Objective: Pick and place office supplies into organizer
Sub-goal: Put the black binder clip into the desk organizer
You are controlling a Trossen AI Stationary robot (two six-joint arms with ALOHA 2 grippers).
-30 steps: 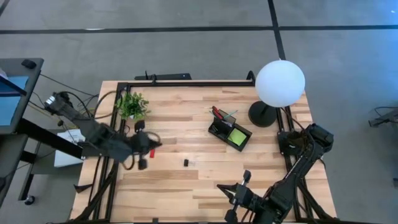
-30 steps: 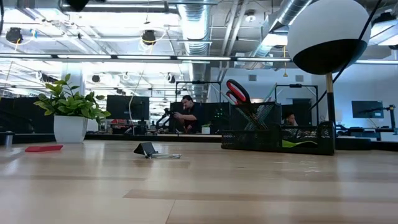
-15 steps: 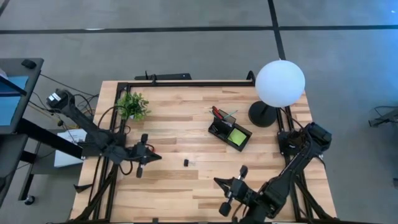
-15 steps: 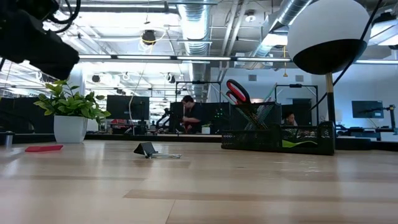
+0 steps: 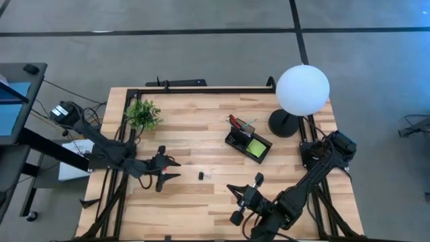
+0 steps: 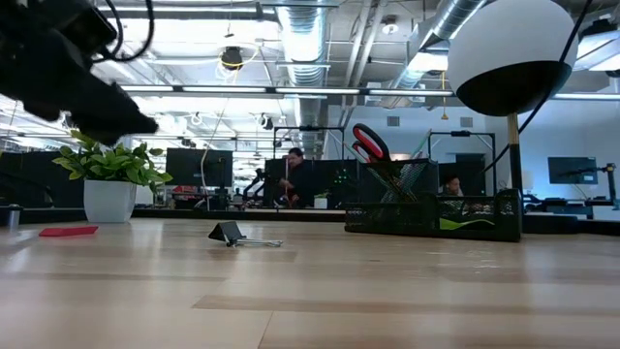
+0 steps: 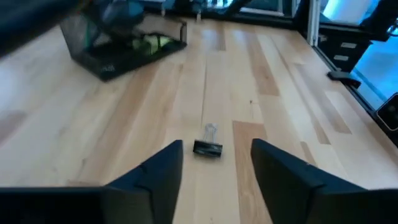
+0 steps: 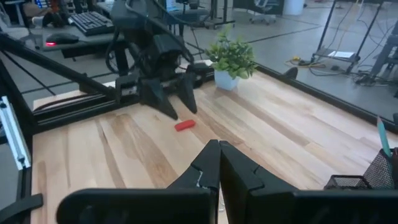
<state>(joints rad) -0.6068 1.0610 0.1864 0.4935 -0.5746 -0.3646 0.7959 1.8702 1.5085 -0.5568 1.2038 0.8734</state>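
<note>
We look down on a desk-tidying job that we judge well past halfway. The black organizer (image 5: 248,142), at about one o'clock from the table's centre, already carries the red-handled scissors (image 6: 369,145) upright in its pen-holder section, a pen or two beside them, and the lime-green sticky-note pad (image 5: 256,148) in its tray.

Two supplies are still loose on the wood — a small black binder clip (image 5: 201,176) near the middle of the table, and a small red block (image 6: 68,231) out toward nine o'clock. From above we can see only a bit of the block; it appears to lie under the left arm.

The left gripper (image 5: 170,169) hovers at about nine o'clock from the clip, jaws spread and empty. Its wrist camera frames the clip (image 7: 208,147) between its two fingers (image 7: 163,172) and a little ahead of them, so we take that clip to be its target.

The right gripper (image 5: 236,200) waits near the front edge, around five o'clock from the clip, fingers pressed together on nothing. The red block (image 8: 185,125) lies ahead of it, just below the left arm's open fingers.

A potted plant (image 5: 142,113) at ten o'clock and a globe lamp (image 5: 302,89) at two o'clock stand apart from the work.
</note>
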